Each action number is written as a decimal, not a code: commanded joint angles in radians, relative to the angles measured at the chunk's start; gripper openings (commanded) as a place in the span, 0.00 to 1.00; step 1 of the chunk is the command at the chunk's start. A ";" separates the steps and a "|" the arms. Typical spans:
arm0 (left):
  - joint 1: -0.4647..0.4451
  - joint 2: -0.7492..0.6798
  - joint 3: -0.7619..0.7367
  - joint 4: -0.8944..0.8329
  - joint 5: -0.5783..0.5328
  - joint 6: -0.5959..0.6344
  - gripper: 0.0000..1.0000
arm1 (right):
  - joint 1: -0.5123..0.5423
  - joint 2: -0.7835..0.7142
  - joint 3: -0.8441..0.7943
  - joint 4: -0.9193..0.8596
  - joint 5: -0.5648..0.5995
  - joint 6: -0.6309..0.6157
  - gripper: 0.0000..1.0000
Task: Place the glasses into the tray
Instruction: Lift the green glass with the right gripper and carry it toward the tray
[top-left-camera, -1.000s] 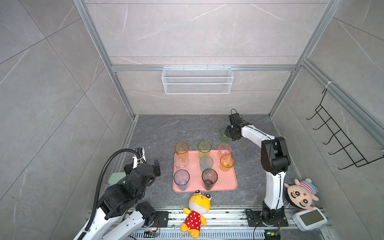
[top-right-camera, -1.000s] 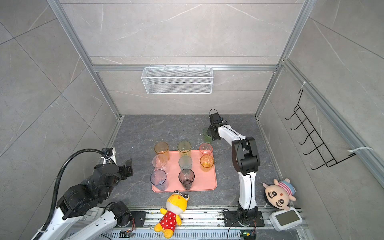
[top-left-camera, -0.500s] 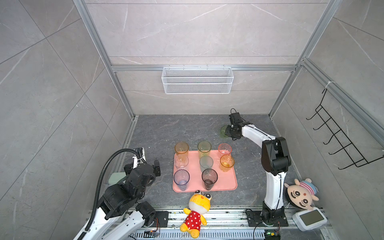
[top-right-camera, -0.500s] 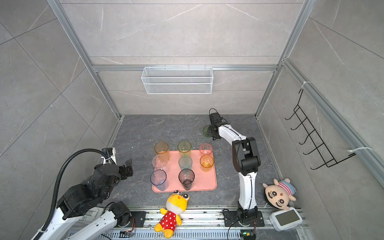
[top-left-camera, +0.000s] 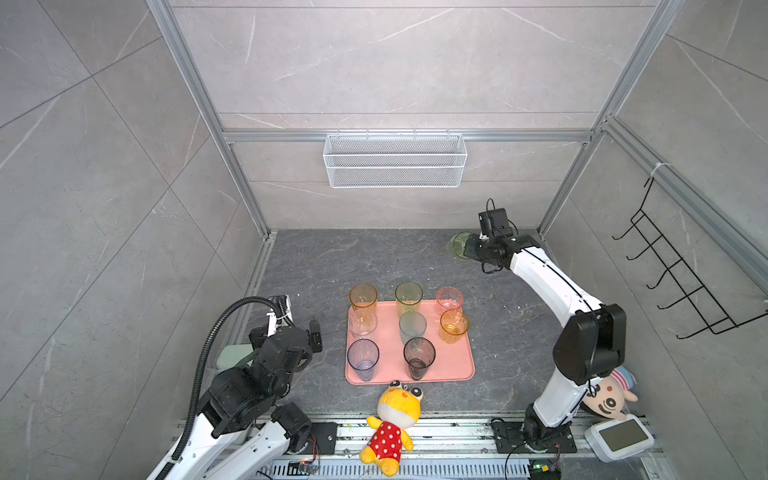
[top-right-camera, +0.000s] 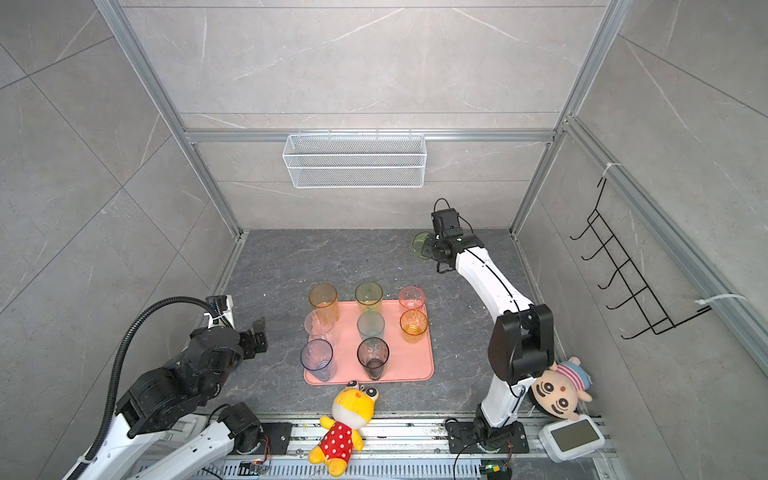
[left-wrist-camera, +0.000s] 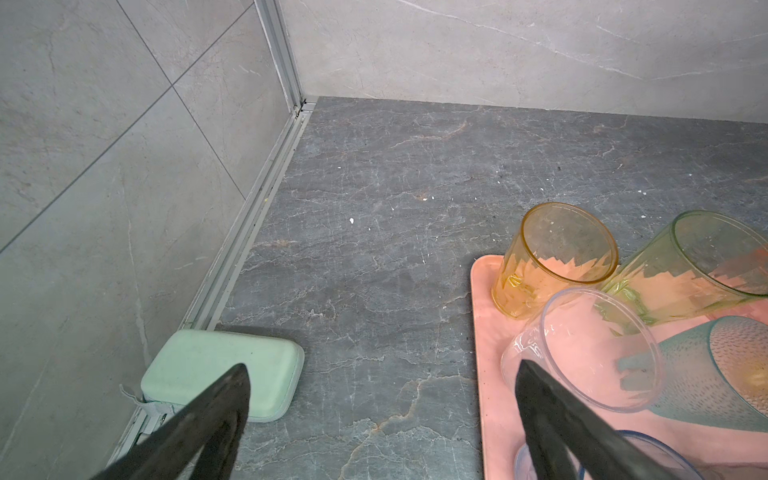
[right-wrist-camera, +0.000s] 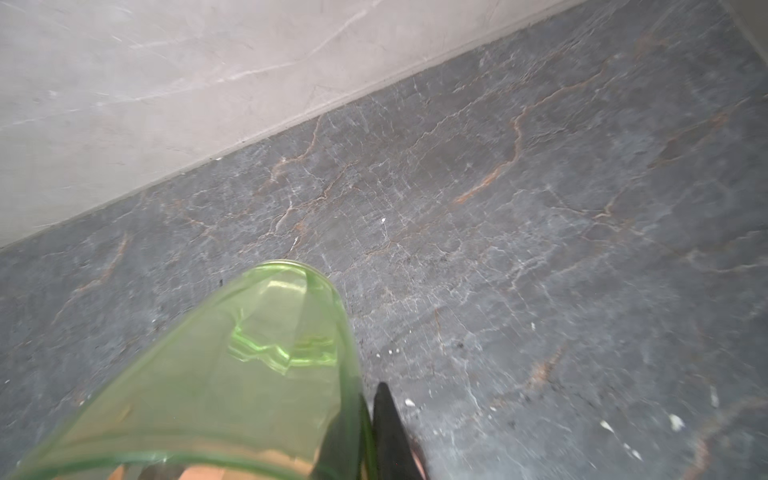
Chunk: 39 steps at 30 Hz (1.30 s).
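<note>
**While the tray (top-left-camera: 455, 361) holds eight, the green glass (top-left-camera: 456, 245) hangs in my right pincer (right-wrist-camera: 365, 409)**

If the tray is the dial's centre and twelve the back wall (top-left-camera: 395, 83), my left pincer (left-wrist-camera: 382, 368) sits at nine o'clock, just beside the tray's edge, jaws spread wide over bare floor (left-wrist-camera: 374, 249). On the tray, the left column has the amber glass (top-left-camera: 363, 296) at eleven, the clear glass (top-left-camera: 363, 322) at nine and the blue glass (top-left-camera: 363, 358) at seven. Down the middle stand the yellow glass (top-left-camera: 409, 295) at twelve, the teal glass (top-left-camera: 412, 326) at the centre and the grey glass (top-left-camera: 419, 353) at six. The right column has the pink glass (top-left-camera: 449, 297) at one and the orange glass (top-left-camera: 454, 326) at three. At one o'clock, well apart from the tray and near the back wall, my right pincer is pressed together on the green glass, one finger inside its rim and one outside, pinching the wall between. That glass lies tipped on its side in the grip, base pointing away from my wrist.
</note>
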 joint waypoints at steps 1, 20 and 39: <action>-0.004 0.024 -0.003 0.054 0.011 -0.007 1.00 | 0.001 -0.091 -0.019 -0.091 -0.023 -0.041 0.02; -0.002 0.076 -0.037 0.254 -0.056 0.022 1.00 | 0.020 -0.386 -0.014 -0.466 -0.217 -0.152 0.01; -0.003 0.096 -0.035 0.282 -0.047 0.004 1.00 | 0.276 -0.470 -0.089 -0.734 -0.055 -0.143 0.00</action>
